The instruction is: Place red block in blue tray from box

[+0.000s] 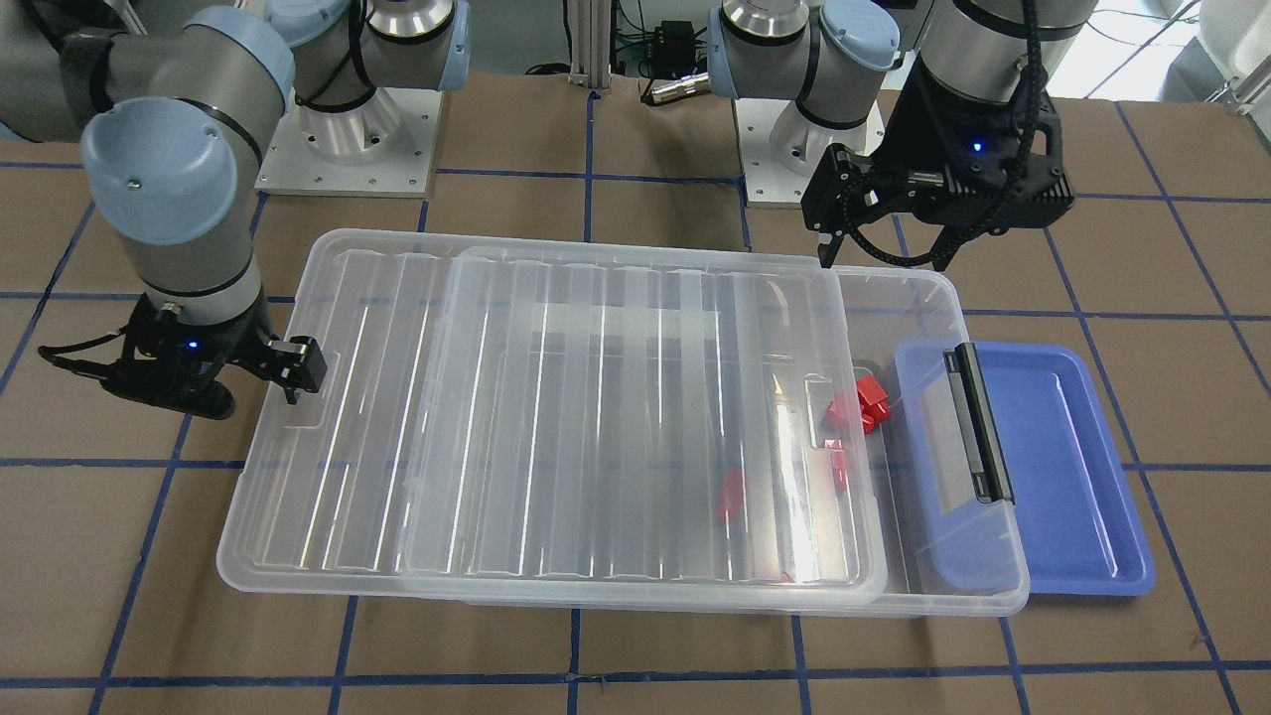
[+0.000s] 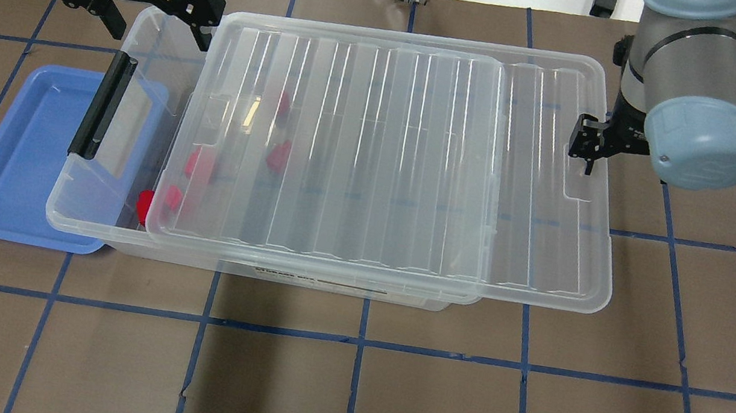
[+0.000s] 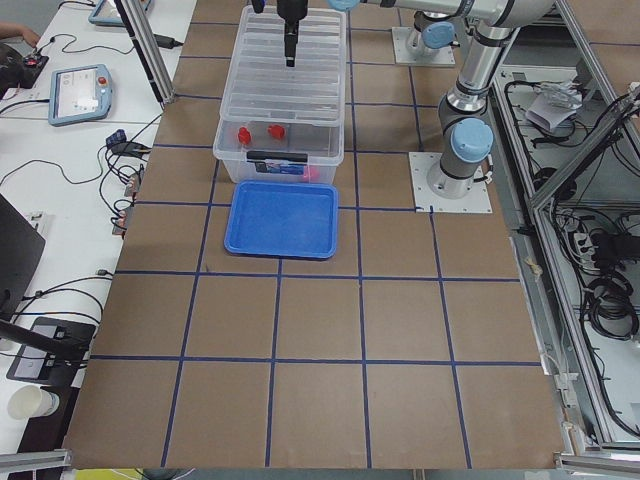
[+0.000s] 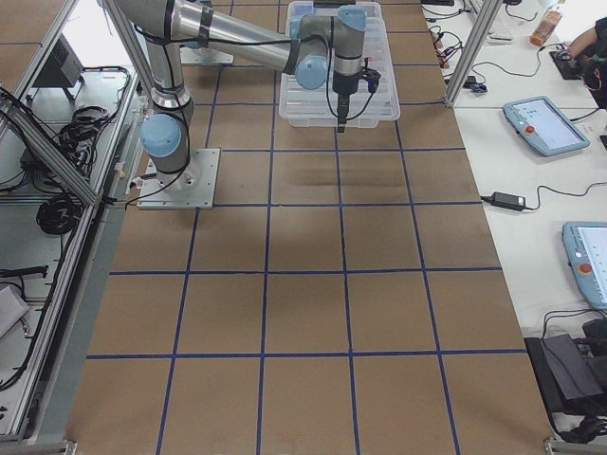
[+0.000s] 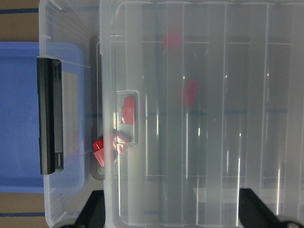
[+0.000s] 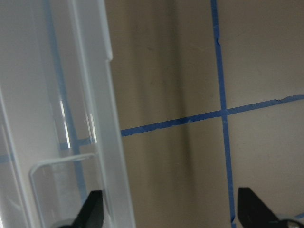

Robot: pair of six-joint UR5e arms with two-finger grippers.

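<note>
So, barely started: I'm hovering my left tool, spread apart, over the box's uncovered 9 o'clock end. My right tool, also apart, is hanging by the lid's 3 o'clock edge. Red blocks are sitting inside w/ blue tray at 9 o'clock lying empty.

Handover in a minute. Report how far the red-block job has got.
Done: the lid sits offset on the box, uncovering the end by the blue tray. In hand: nothing; the left gripper hangs open over that gap, the right gripper open at the lid's other edge. Left: every red block visible lies in the box; the tray holds none.
</note>
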